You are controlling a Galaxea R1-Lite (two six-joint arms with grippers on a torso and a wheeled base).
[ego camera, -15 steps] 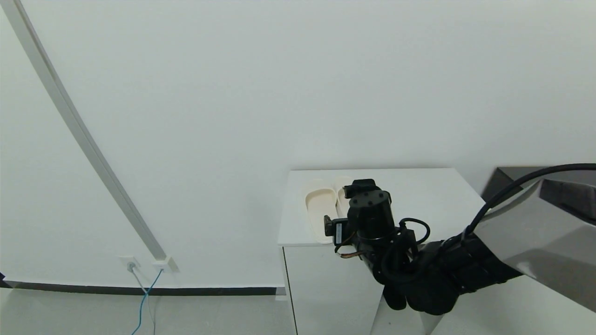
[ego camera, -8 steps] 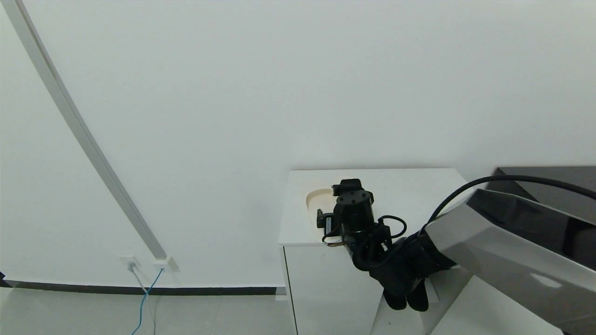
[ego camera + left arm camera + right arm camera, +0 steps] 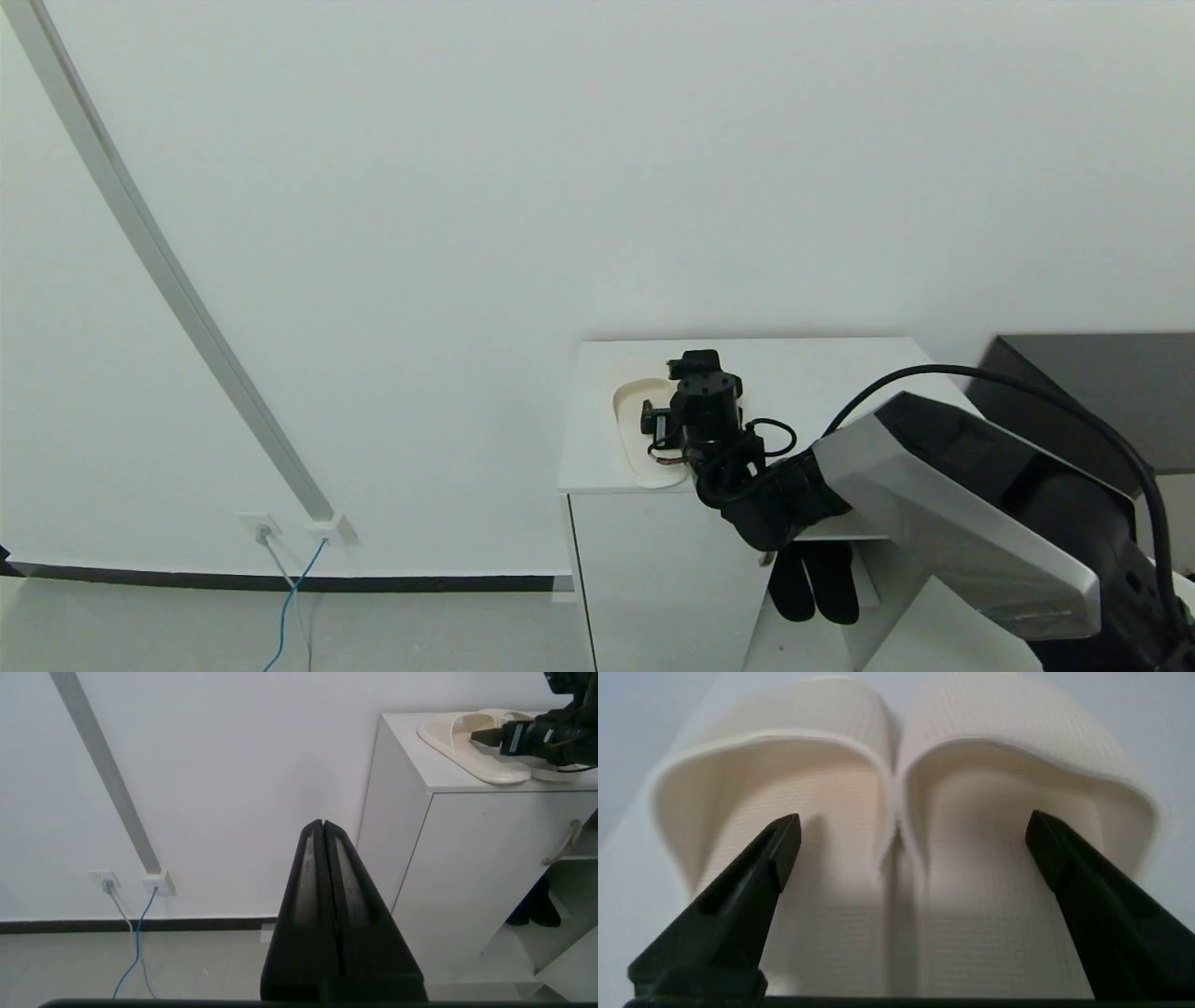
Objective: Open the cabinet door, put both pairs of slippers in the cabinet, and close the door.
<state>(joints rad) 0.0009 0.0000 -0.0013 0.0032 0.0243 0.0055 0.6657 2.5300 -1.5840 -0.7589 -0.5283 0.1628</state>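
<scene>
1. Head view: the white cabinet (image 3: 653, 569) stands at 5 o'clock, against the pale wall (image 3: 467, 187). Its left front panel is shut and its right half stands open, as it did a second ago.
2. The right arm (image 3: 943, 485) comes in from 4 o'clock and lies across the cabinet top. Over the last second it has stretched further forward and toward 10 o'clock, so its black wrist now sits over the pair on top.
3. The cream slippers (image 3: 639, 439) lie side by side on the cabinet top, toward its 9 o'clock edge, where they lay before. The arm now covers the slipper on the 3 o'clock side, which showed a second ago.
4. The black slippers (image 3: 812, 583) stand inside the open half, below a shelf, at 6 o'clock from the wrist. The arm hid most of them earlier, and now they are in plain sight.
5. The right gripper (image 3: 912, 826) is spread wide with nothing in its grasp. One finger stands over each cream slipper; I cannot tell whether they touch.
6. The left gripper (image 3: 322, 896) hangs well apart from the cabinet, its fingers pressed together on nothing.
7. Two wall sockets (image 3: 294, 530) with cables sit low at 7 o'clock.
</scene>
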